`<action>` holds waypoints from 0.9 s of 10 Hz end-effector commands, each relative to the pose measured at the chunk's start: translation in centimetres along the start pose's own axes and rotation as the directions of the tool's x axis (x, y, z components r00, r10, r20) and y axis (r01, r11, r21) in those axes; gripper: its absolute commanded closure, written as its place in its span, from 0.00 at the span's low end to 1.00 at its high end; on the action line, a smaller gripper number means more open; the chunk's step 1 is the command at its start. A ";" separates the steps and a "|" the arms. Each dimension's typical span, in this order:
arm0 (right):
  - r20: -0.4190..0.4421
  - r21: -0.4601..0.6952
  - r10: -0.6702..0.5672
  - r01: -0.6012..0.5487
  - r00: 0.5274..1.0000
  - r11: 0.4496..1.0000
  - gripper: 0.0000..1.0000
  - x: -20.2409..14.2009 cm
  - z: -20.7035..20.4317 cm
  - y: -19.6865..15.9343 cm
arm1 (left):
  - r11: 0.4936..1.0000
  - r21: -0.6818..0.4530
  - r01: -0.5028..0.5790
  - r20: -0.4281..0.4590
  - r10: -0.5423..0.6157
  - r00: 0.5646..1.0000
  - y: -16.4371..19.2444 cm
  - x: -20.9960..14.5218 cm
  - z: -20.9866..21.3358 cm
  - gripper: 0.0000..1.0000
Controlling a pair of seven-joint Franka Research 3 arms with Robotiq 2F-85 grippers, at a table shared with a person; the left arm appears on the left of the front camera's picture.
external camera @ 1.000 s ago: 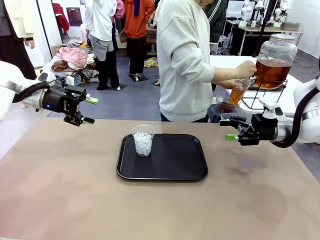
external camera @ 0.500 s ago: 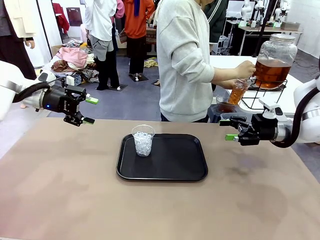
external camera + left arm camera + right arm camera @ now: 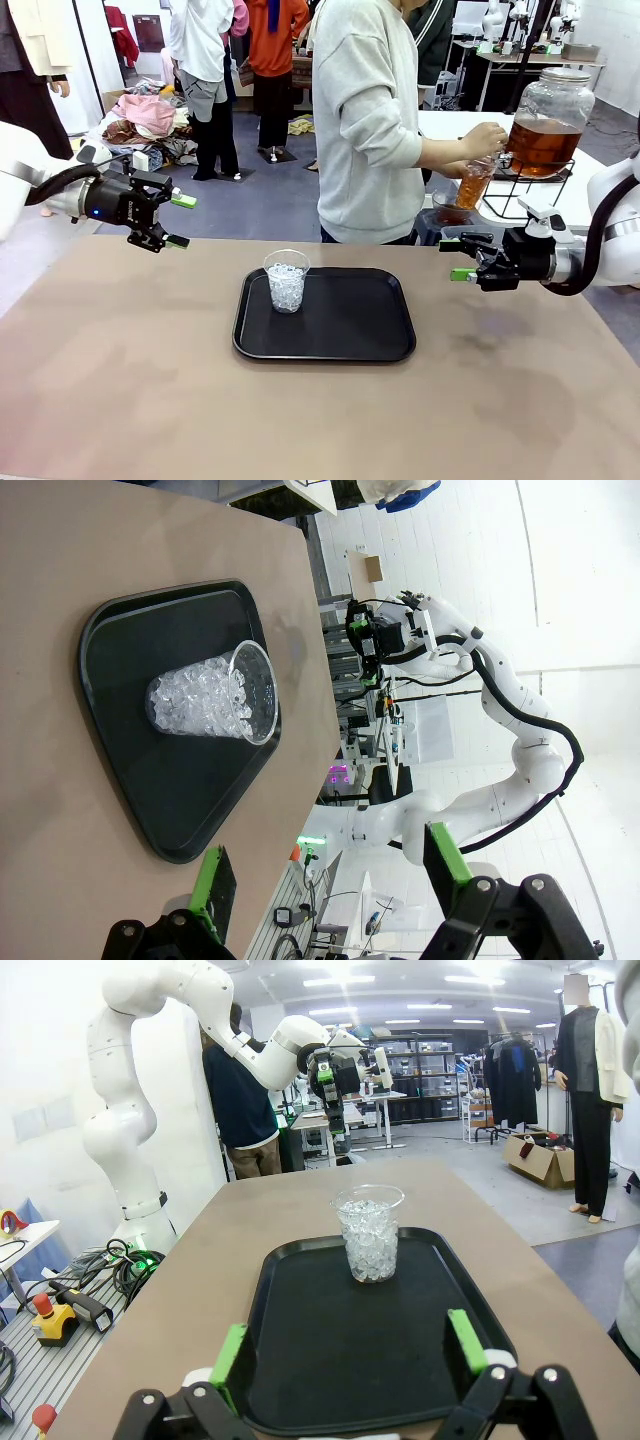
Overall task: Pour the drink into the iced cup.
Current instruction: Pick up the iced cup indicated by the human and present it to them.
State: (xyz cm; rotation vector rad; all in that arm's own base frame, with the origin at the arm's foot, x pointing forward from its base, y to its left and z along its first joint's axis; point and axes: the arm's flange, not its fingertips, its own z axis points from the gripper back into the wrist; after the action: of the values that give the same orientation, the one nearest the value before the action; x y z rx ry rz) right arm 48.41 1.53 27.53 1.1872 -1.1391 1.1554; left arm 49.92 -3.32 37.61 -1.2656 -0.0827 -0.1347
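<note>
Left gripper (image 3: 181,221): my jaws are wide open and empty, hovering over the table's left side, well apart from the cup.
Iced cup (image 3: 287,281): upright on the tray's (image 3: 370,335) left rear. It looks light, so a careless nudge could tip it.
Right gripper (image 3: 455,258): wide open and empty, right of the tray.
Drink (image 3: 474,185): in the person's cup at the dispenser (image 3: 548,120) behind my table. A squeezed or full cup could spill at handover.

The view is turned on its side. A clear cup (image 3: 215,695) full of ice stands on a black tray (image 3: 130,780), near one edge. The tray lies on the brown table (image 3: 60,540). The left gripper (image 3: 328,870) has its green pads (image 3: 213,890) wide apart. Far off, the right gripper (image 3: 368,645) looks small and seems to point this way.
</note>
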 end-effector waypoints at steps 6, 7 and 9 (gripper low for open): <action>-0.004 0.000 0.006 -0.006 1.000 1.000 0.00 0.2 -0.1 -0.1 | 1.000 0.003 0.003 0.004 -0.003 1.000 -0.2 -0.1 0.1 0.00; -0.004 0.000 0.006 -0.006 1.000 1.000 0.00 0.2 -0.1 -0.1 | 1.000 0.003 0.003 0.004 -0.003 1.000 -0.2 -0.1 0.1 0.00; -0.004 0.000 0.006 -0.006 1.000 1.000 0.00 0.2 -0.1 -0.1 | 1.000 0.003 0.003 0.004 -0.003 1.000 -0.2 -0.1 0.1 0.00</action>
State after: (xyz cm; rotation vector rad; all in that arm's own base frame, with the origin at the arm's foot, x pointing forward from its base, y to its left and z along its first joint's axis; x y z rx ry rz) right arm 48.41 1.53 27.53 1.1872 -1.1391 1.1554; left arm 49.92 -3.32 37.61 -1.2656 -0.0827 -0.1347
